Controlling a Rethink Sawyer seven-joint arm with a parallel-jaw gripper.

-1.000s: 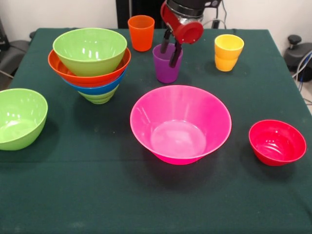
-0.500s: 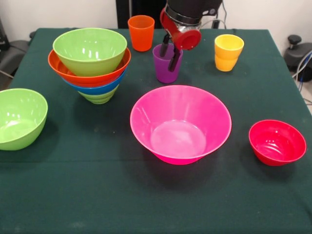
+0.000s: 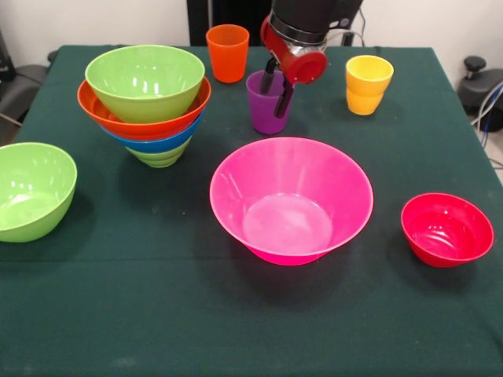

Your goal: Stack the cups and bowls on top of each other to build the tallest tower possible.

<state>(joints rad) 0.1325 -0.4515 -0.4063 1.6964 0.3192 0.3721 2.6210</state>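
Note:
My gripper (image 3: pixel 277 88) hangs at the far middle of the table over the purple cup (image 3: pixel 262 116). One finger is inside the cup and the other is outside its right wall; the jaws stand open around the rim. The cup stands upright on the cloth. The tower (image 3: pixel 146 110) stands at the left: a lime green bowl (image 3: pixel 145 78) in an orange bowl (image 3: pixel 98 106), on a blue bowl (image 3: pixel 149 144), on a lime green bowl (image 3: pixel 161 157). An orange cup (image 3: pixel 227 53) and a yellow cup (image 3: pixel 368 85) stand upright either side of the gripper.
A large pink bowl (image 3: pixel 291 200) sits in the middle, just in front of the purple cup. A small red bowl (image 3: pixel 446 229) is at the right. A lone lime green bowl (image 3: pixel 31 190) is at the left edge. The green table cloth (image 3: pixel 157 314) covers the table.
My gripper has settled lower around the purple cup's right wall. The cup and all the bowls have stayed in place.

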